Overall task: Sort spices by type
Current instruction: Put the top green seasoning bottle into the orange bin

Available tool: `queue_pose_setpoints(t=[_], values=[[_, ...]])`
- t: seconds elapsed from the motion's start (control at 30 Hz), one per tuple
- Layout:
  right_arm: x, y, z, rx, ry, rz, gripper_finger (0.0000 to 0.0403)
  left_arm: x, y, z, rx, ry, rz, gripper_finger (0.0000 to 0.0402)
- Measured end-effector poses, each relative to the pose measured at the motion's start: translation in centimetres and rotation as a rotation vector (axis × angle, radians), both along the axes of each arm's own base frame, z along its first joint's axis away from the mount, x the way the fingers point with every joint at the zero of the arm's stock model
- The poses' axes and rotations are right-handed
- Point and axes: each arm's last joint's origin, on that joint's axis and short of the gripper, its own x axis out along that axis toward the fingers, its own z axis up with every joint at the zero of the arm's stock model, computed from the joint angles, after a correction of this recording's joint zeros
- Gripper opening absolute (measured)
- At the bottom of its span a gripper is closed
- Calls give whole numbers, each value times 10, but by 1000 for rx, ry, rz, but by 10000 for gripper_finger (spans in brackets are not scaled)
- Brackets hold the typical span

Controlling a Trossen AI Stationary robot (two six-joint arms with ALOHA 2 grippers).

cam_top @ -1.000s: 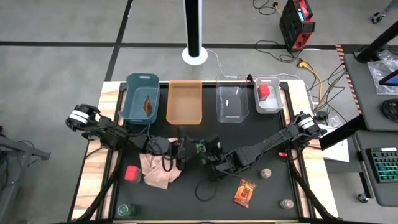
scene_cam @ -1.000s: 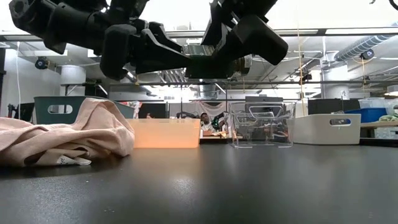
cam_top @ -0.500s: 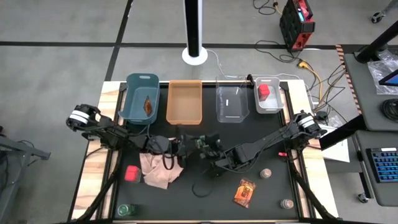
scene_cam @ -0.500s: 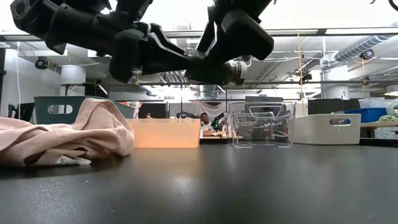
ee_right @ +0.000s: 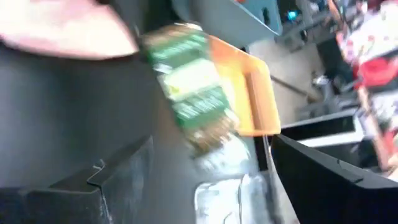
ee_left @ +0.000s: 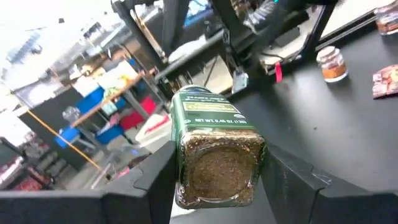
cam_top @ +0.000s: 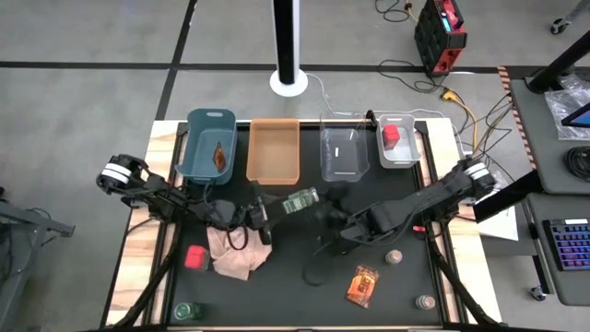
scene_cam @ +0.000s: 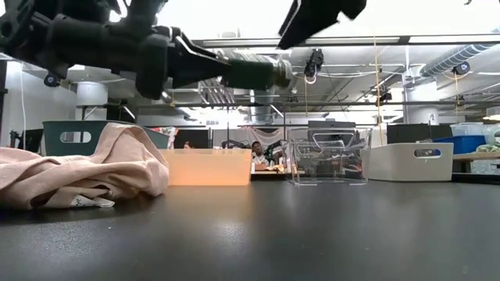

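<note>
A green-labelled spice jar hangs above the table's middle with my left gripper shut on it. The low view shows the jar lying level, high over the table. In the left wrist view its glass base, full of dried herbs, faces the camera. My right gripper stands open just right of the jar with nothing between its fingers. In the right wrist view the jar lies beyond that gripper. My left gripper pinches the jar between its two fingers by the two sides at the base end. The fingers come in level from the table's left and lie along the jar, which sticks out past them. The jar is lifted clear and level.
Four bins line the far edge: teal with a foil packet, orange, clear, and white with a red box. A pink cloth, red box, green-capped jar, packet and two tan-lidded jars lie nearer.
My right gripper has opened, let go of the green jar and drawn back up and toward the table's right edge. My left gripper keeps the jar, which has swung a little toward the far edge and stays lifted clear.
</note>
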Motion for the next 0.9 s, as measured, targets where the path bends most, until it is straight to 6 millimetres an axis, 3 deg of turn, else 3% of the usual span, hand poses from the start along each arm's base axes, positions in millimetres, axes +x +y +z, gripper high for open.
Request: queue_pose_setpoints(t=[0.1, 0.2, 0.47, 0.63, 0.8, 0.9], values=[[-19, -7, 13, 79, -101, -56, 307, -5, -7, 3, 47, -35, 13, 180], [-37, -13, 12, 145, -222, -74, 300, -11, -14, 7, 98, -70, 38, 180], [-63, -28, -31, 468, -722, 5, 318, -29, -31, 14, 192, -188, -20, 180], [-66, -41, -53, 689, -1092, 120, 338, -31, -38, 19, 244, -219, -60, 180], [-55, -49, -69, 796, -1224, 241, 349, -28, -40, 24, 279, -226, -50, 180], [-43, -54, -75, 859, -1218, 276, 349, -26, -40, 27, 305, -227, -42, 180]])
